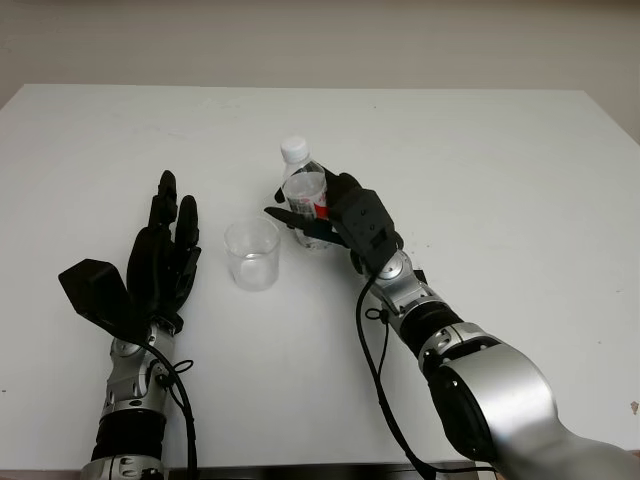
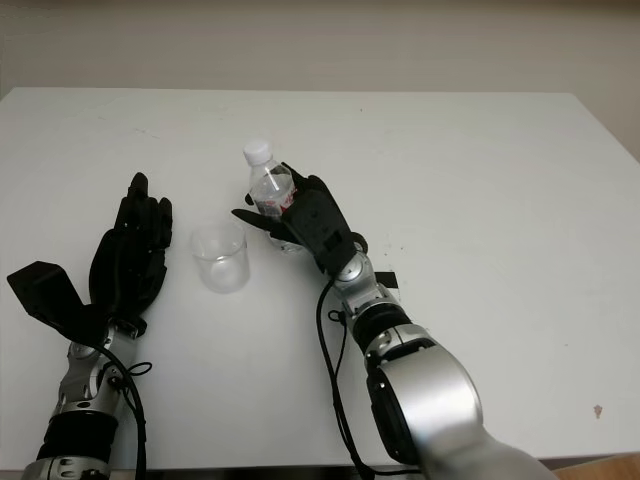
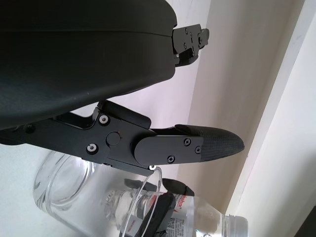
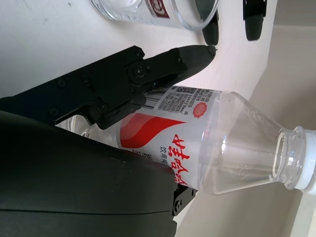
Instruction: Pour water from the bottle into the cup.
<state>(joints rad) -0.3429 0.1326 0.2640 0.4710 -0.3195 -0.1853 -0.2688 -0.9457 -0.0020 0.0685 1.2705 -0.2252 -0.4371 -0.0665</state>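
Just left of the upright bottle (image 1: 303, 190), clasped by the right hand (image 1: 345, 225), stands the cup (image 1: 251, 254); left hand (image 1: 160, 262) open, seemingly off the table.

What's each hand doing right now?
Left hand: open, beside the cup.
Right hand: shut on the bottle.

table (image 1: 480, 150): white, matte, evenly lit | wall (image 1: 320, 40): plain beige, beyond the table's far edge | floor: strip at far right
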